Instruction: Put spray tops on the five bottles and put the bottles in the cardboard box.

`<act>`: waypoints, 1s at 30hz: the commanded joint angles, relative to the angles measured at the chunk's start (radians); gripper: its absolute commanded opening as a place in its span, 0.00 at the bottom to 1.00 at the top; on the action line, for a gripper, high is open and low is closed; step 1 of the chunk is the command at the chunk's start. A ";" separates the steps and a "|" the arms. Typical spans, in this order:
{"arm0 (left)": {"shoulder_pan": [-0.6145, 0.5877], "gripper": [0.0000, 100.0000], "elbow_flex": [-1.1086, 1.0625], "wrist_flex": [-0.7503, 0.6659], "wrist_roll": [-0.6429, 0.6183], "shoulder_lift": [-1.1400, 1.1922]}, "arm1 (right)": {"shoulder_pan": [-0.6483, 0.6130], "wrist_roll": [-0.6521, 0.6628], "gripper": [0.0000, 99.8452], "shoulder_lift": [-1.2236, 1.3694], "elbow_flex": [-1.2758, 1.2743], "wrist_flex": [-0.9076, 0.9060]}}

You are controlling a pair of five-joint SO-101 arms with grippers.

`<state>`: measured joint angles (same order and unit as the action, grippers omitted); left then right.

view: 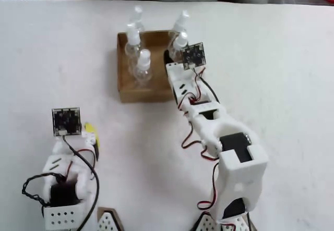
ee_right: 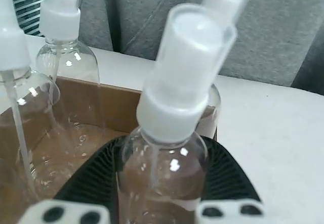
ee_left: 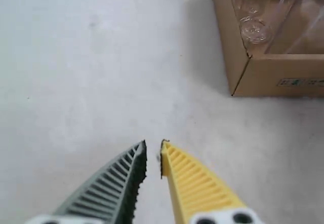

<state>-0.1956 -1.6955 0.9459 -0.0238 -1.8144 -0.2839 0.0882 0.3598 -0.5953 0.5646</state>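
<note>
My right gripper is shut on a clear bottle with a white spray top, held upright at the right wall of the cardboard box. From above, this bottle sits at my right gripper. Four other topped bottles stand inside the box. One of them stands at the box's far wall, and another beyond the held one. My left gripper is slightly open and holds nothing, low over the table short of the box's near corner.
The white table is bare to the left and right of the box. My left arm rests at the front left. Grey cloth hangs beyond the table's far edge.
</note>
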 commanded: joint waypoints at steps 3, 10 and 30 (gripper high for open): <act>0.012 0.08 0.002 0.003 0.011 -0.005 | -0.013 0.005 0.02 -0.004 0.043 0.013; 0.012 0.08 0.002 0.003 0.011 -0.005 | -0.013 0.003 0.02 -0.007 0.044 0.012; 0.012 0.08 0.002 0.003 0.011 -0.005 | -0.015 -0.011 0.30 -0.007 0.041 0.012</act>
<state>-0.1956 -1.6955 0.9459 -0.0238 -1.8144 -0.2931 0.0882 0.3659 -0.5923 0.5646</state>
